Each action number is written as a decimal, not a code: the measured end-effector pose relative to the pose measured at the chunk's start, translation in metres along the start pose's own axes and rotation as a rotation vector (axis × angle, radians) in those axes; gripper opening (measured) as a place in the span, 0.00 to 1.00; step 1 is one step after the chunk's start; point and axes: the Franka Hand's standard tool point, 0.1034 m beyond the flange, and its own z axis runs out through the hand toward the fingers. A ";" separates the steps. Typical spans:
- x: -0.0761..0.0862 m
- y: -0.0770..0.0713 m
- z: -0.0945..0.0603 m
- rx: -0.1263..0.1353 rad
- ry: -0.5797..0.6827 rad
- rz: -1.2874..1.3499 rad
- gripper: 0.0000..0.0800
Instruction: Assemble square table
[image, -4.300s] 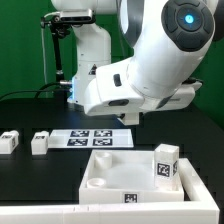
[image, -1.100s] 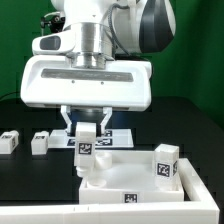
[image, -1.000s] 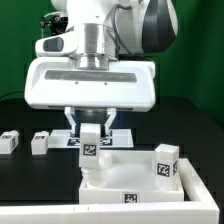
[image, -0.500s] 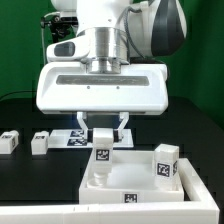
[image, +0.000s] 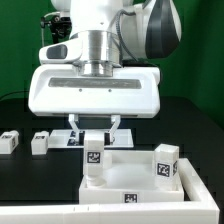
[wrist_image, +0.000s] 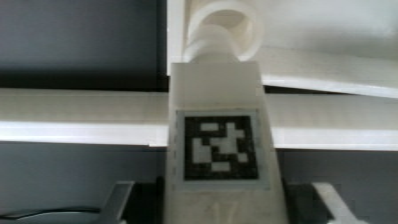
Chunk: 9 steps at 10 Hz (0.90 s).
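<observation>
Overhead, the Panda's gripper (image: 93, 133) pinches the upper end of an upright tagged table leg (image: 94, 158), holding it in the near-left corner of the square table top (image: 135, 186). A second leg (image: 166, 163) stands at the top's right side. On the black table (image: 195, 128), at the exterior view's left, sit a third leg (image: 40, 143) and a fourth leg (image: 10, 141), beside the marker board (image: 70, 141).
</observation>
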 end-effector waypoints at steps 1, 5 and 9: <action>0.000 0.000 0.000 -0.001 0.002 0.001 0.36; 0.000 -0.005 0.000 0.003 0.004 -0.001 0.36; -0.009 -0.004 -0.003 0.002 -0.008 -0.001 0.36</action>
